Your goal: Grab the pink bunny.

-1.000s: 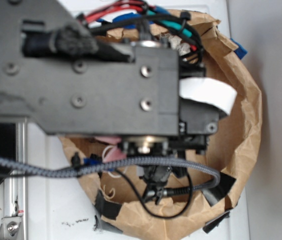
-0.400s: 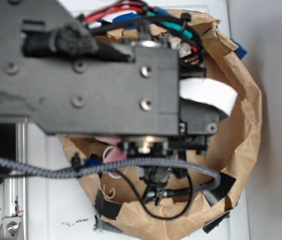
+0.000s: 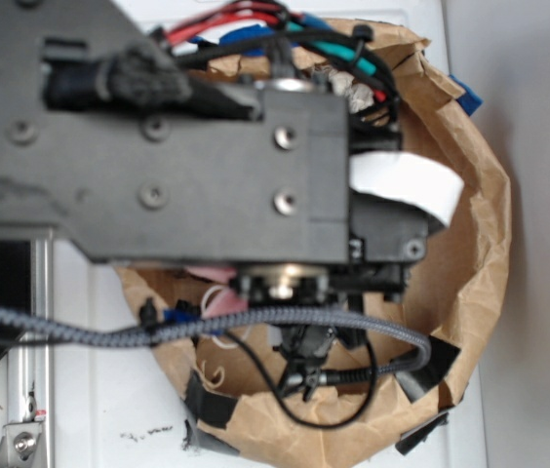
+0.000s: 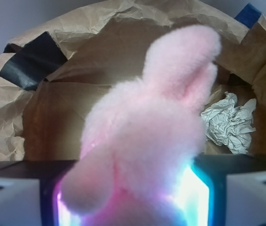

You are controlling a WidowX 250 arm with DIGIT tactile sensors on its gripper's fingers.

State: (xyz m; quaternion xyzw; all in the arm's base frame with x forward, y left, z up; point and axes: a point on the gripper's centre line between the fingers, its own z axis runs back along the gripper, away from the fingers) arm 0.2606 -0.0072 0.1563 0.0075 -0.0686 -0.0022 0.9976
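Centrally in the wrist view, we see the pink bunny (image 4: 147, 141) filling the frame, clamped in the hand (image 4: 133, 207). Behind it, at right, a crumpled paper ball (image 4: 228, 123) lies inside the brown paper bag (image 4: 43, 117).

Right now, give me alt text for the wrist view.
A fuzzy pink bunny fills the centre, close to the camera, sitting between the glowing fingers. Behind it are the walls of a brown paper bag and a crumpled white paper ball at right.

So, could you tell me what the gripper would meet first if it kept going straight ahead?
The pink bunny already fills the gripper; beyond it, probably the brown paper wall, though depth is unclear.
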